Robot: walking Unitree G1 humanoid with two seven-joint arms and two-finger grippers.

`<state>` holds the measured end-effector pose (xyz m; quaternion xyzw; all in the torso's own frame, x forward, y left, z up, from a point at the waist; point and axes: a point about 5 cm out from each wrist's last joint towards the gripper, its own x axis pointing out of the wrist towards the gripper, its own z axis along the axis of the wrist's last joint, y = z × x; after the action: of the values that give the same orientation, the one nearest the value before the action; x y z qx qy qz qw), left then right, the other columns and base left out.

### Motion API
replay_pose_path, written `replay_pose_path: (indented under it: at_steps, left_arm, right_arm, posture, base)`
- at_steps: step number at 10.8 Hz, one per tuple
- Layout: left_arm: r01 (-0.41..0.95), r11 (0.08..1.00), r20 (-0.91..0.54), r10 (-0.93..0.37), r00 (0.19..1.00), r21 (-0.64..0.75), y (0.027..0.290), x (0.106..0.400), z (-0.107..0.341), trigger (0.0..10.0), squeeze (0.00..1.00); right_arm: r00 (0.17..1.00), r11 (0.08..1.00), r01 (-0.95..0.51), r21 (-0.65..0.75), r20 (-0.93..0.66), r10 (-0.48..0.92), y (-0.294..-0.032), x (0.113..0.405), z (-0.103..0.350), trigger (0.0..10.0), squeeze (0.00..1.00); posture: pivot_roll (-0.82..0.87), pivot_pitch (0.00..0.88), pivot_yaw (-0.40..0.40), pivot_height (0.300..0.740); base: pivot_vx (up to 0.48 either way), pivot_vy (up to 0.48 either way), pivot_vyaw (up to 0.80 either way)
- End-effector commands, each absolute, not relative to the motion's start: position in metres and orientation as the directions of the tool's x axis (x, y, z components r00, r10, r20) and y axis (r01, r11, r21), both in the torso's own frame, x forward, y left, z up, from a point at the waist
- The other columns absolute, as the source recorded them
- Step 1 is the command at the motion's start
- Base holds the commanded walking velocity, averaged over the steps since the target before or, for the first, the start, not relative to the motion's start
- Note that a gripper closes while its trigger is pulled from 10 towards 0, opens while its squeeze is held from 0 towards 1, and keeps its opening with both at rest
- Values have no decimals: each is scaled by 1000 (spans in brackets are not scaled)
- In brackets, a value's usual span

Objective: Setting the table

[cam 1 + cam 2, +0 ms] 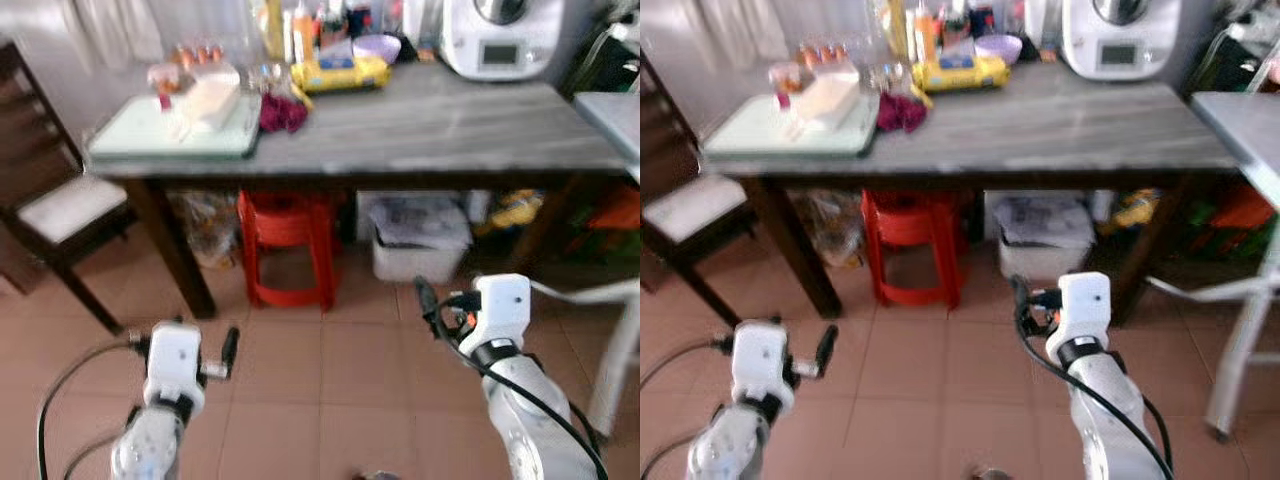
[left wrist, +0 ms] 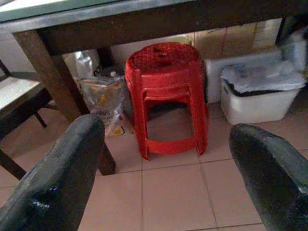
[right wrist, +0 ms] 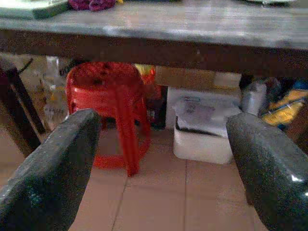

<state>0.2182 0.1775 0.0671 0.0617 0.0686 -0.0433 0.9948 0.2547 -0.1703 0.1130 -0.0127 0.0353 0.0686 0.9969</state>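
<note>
Now both grippers, left gripper [image 2: 166, 192] and right gripper [image 3: 163, 185], hang spread wide and empty over the floor. Ahead of the right one, under the table [image 1: 450, 130], a white bin [image 3: 204, 139] holds crumpled plastic; ahead of the left stand stacked red stools [image 2: 166, 96].

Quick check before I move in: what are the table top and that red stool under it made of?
Table top: looks like grey stone or laminate, streaked and faintly glossy; hard to say which. Red stool: moulded plastic, judging by its uniform colour, perforated seat and stacked rims.

A: What's under the grey-topped table [image 1: 440, 125]?
B: Red plastic stools [image 1: 287, 245], stacked, beside a white bin [image 1: 418, 240], on a terracotta tiled floor [image 1: 320, 390].
A: And left?
B: 1 dark wooden chair [image 1: 55, 205] with a pale seat.
</note>
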Motion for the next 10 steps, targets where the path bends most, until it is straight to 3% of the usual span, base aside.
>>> replay_pose_path:
  at_steps: [1, 4, 6, 10]
  left_arm:
    - [91, 987, -140, -73, 987, 130, 181, 216, 67, 10000, 0]
    - [109, 992, -84, -104, 991, 63, 180, 220, 79, 10000, 0]
    - [36, 999, 39, -38, 999, 30, 181, 232, 107, 10000, 0]
    - [47, 998, 75, -49, 996, 29, 176, 236, 119, 10000, 0]
  right_arm:
    - [988, 990, -144, -13, -61, 143, -168, 255, 115, 10000, 0]
    - [991, 991, -131, -39, 6, 132, -171, 253, 127, 10000, 0]
    - [994, 994, -88, -67, 66, 92, -177, 249, 144, 10000, 0]
    - [993, 996, -13, -83, 114, 22, -182, 238, 157, 10000, 0]
  posture:
    - [17, 83, 20, 740]
    - [14, 87, 12, 740]
    - [7, 84, 6, 740]
    - [-4, 83, 14, 740]
  base:
    - [0, 0, 0]
    - [0, 0, 0]
    - [0, 0, 0]
    - [0, 0, 0]
